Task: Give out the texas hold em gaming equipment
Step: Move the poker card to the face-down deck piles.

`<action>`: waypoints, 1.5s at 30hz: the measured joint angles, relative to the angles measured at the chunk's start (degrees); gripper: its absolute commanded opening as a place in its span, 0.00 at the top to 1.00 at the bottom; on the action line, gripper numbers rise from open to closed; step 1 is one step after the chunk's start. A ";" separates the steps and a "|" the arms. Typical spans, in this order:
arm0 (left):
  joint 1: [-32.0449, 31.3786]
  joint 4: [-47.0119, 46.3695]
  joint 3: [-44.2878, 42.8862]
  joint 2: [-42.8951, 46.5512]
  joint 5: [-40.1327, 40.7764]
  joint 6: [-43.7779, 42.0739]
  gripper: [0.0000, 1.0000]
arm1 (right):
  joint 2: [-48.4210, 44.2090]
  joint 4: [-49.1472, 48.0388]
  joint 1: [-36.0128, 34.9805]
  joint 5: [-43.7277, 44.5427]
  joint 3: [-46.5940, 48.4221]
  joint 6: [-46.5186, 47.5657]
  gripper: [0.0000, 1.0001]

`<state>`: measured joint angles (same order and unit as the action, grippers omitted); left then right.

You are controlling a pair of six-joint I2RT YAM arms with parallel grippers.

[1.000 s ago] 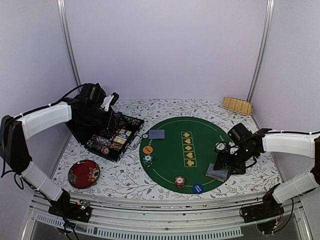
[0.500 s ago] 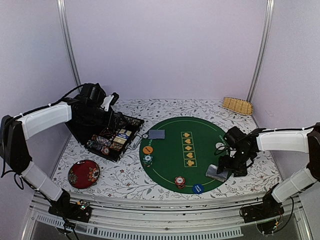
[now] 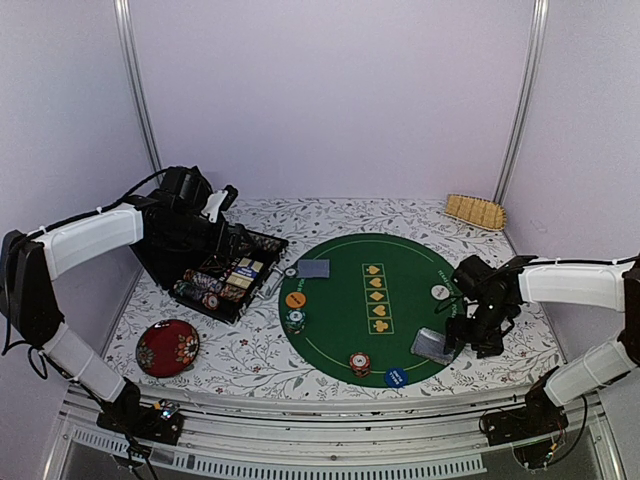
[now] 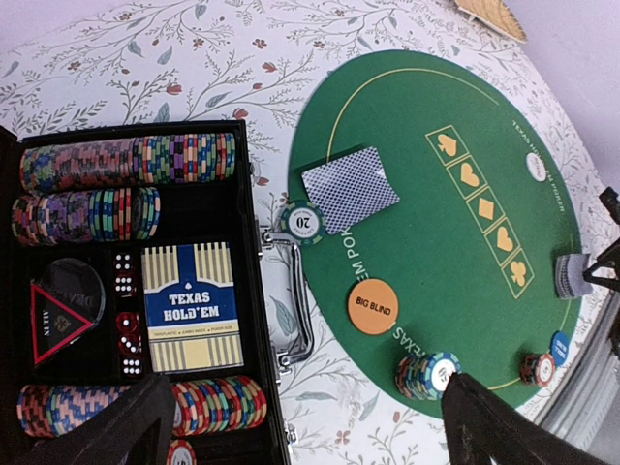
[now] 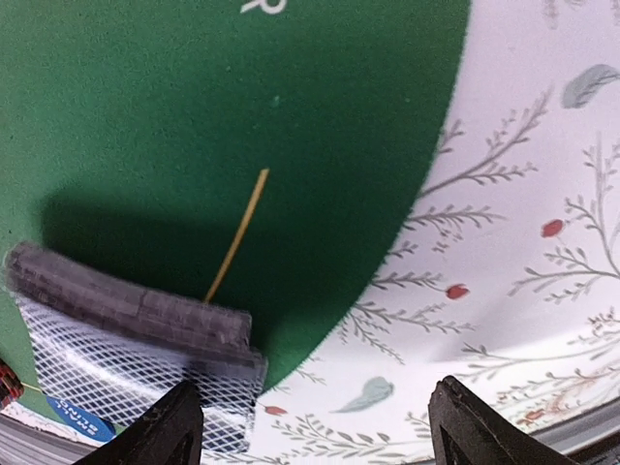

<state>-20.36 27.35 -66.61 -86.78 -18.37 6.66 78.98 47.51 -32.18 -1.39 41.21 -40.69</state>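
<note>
one card deck (image 3: 432, 345) sits at the green mat's (image 3: 400, 300) right edge, floral worktop (image 5: 542, 194) beyond; right pincer (image 5: 315, 426) and left pincer (image 4: 300, 426) gape wide, empty.

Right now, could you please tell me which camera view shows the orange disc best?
The left wrist view: the orange disc sits large on the mat, its BIG BLIND lettering readable. The top view shows it only as a small orange dot, text illegible. The right wrist view does not show it.

A lab test booth: plain lilac walls (image 3: 330, 100), metal corner posts (image 3: 137, 90), and two arms bolted to the table (image 3: 300, 375).
</note>
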 measured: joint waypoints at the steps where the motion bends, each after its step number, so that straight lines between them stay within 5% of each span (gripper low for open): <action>1: 0.00 0.00 0.00 0.00 0.00 0.00 0.02 | -0.17 0.79 0.02 0.28 0.33 0.22 0.15; 7: 0.00 0.00 0.00 0.00 -0.02 0.00 0.02 | -2.78 -0.35 0.37 -1.92 1.90 1.79 0.01; 18: 0.00 0.00 0.00 0.00 -0.02 0.00 0.02 | 2.99 -9.57 0.31 -4.94 0.68 1.09 0.00; 33: 0.00 0.02 0.00 -0.35 -0.02 0.00 0.02 | 2.01 -3.76 -1.57 1.51 0.70 -1.46 0.12; 39: 0.00 0.04 0.00 -0.39 0.00 0.00 0.02 | 1.31 -3.54 -1.57 0.83 0.50 -0.44 0.13; 45: 0.00 0.07 0.00 -0.39 -0.02 0.00 0.02 | -3.06 -7.48 -0.09 -4.70 -2.91 0.00 0.26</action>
<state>-20.36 27.42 -66.61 -87.18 -18.39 6.66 75.92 40.03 -32.27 -6.09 38.30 -40.69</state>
